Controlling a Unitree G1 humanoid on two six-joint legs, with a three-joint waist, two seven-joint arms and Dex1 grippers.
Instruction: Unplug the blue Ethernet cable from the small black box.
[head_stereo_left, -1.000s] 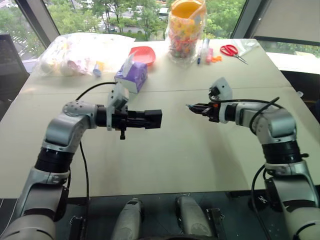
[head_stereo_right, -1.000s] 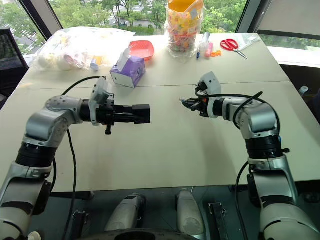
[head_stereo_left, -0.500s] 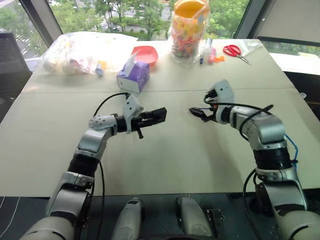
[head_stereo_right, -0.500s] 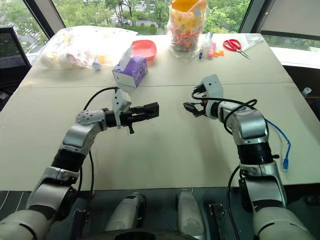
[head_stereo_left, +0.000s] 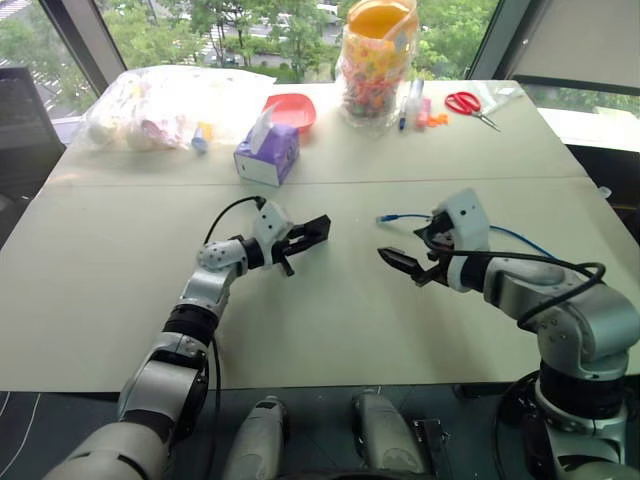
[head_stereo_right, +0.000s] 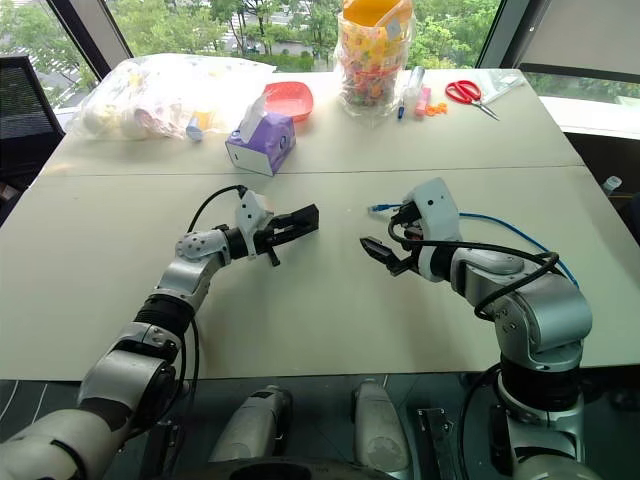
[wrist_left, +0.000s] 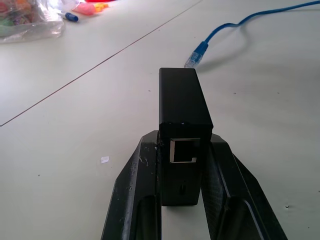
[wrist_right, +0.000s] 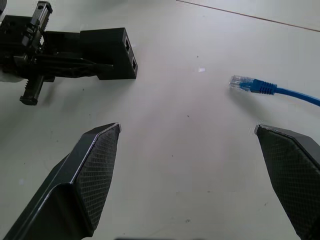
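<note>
From the head views, the small black box (head_stereo_left: 317, 227) is clamped between the fingers of the left gripper (head_stereo_left: 308, 233), low over the table (head_stereo_left: 120, 300). The blue Ethernet cable (head_stereo_right: 480, 218) lies loose on the table just beyond the right gripper (head_stereo_right: 385, 257), its plug end pointing toward the box but apart from it. The right gripper is spread wide and carries nothing. One box, one blue cable and two grippers can be counted; beyond the box stand one purple tissue box (head_stereo_left: 265, 153) and one pair of red scissors (head_stereo_left: 465, 103).

In the left wrist view, the box sits upright between the two fingers with its socket facing the camera and empty; the cable's plug (wrist_left: 195, 54) rests on the table past the box, clear of it.

In the right wrist view, the two mesh-faced fingers (wrist_right: 95, 165) stand far apart, with the plug lying free between box and far finger.

By this evidence the unplugging looks done. What remains, at most, is setting the box down and drawing both arms back.
</note>
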